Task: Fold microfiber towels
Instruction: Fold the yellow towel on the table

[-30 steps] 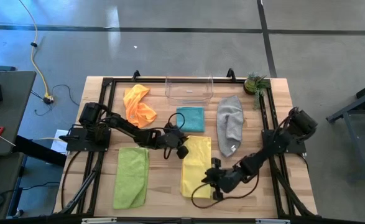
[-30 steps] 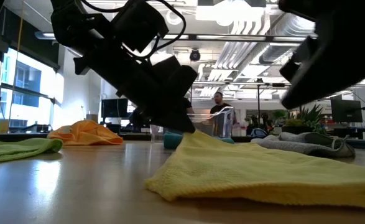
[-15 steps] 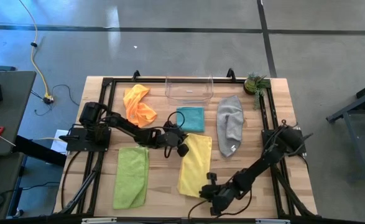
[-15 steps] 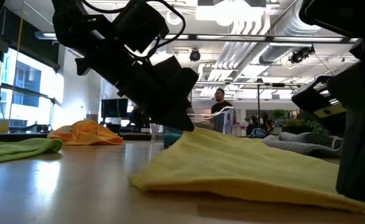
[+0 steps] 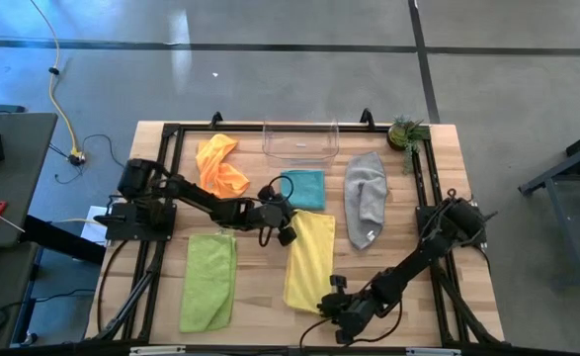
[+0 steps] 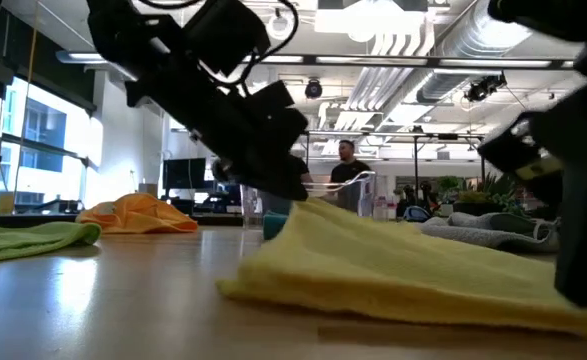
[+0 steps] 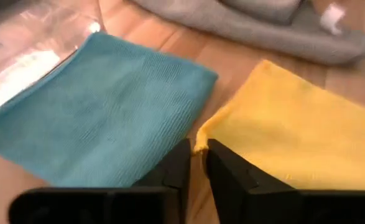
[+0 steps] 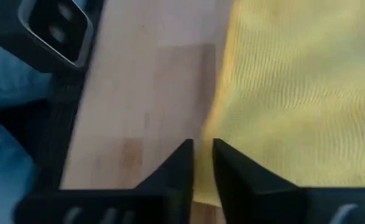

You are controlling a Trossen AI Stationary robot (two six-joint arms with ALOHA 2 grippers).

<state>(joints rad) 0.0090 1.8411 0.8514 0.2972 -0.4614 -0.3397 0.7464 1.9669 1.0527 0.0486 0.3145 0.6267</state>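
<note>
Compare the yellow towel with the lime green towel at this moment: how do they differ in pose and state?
The yellow towel is pinched at two corners, by the left pincer and the right pincer; the lime green towel lies untouched. The yellow towel's far corner is lifted off the table; the lime green one rests flat. The yellow towel sits mid-table, the lime green one toward the left. Both are plain cloths, elongated front to back.
</note>
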